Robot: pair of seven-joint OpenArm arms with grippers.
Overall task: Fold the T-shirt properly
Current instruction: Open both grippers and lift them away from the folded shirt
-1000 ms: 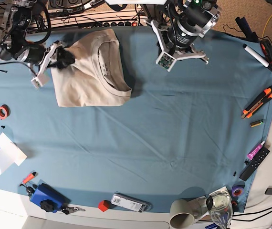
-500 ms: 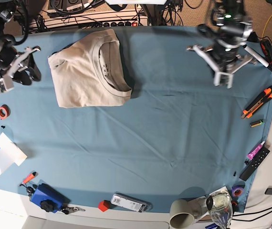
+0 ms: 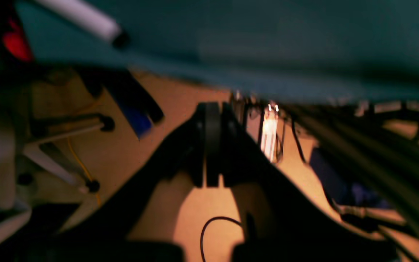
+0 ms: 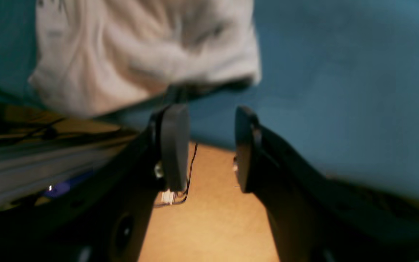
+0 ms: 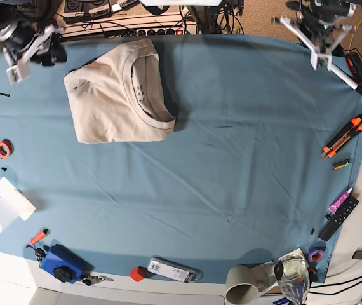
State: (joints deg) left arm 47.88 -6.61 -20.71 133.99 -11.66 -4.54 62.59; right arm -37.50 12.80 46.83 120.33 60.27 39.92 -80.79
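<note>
We count one T-shirt (image 5: 119,95) on the blue cloth (image 5: 232,159), two arms, and a scatter of small things around the edges: one red tape ring (image 5: 4,149), one white cup (image 5: 6,206) lying on its side, one orange knife (image 5: 345,135), one pink marker (image 5: 340,201), one black remote (image 5: 340,216) and one blue box (image 5: 61,262).

The shirt sits at the far side of the cloth, toward the side of the right arm. It is beige, folded into a loose, lopsided packet, collar face up, with small print showing inside the neck. Its edges look uneven, with soft wrinkles near the far corner.

We see the right gripper (image 4: 207,145) with its two pads standing apart, a clear gap between them and nothing in it; the shirt's edge (image 4: 144,51) lies just beyond the tips. The left gripper (image 3: 213,143) has its pads pressed flat together, holding nothing, out past the cloth's far edge near a white marker (image 3: 82,20).
</note>
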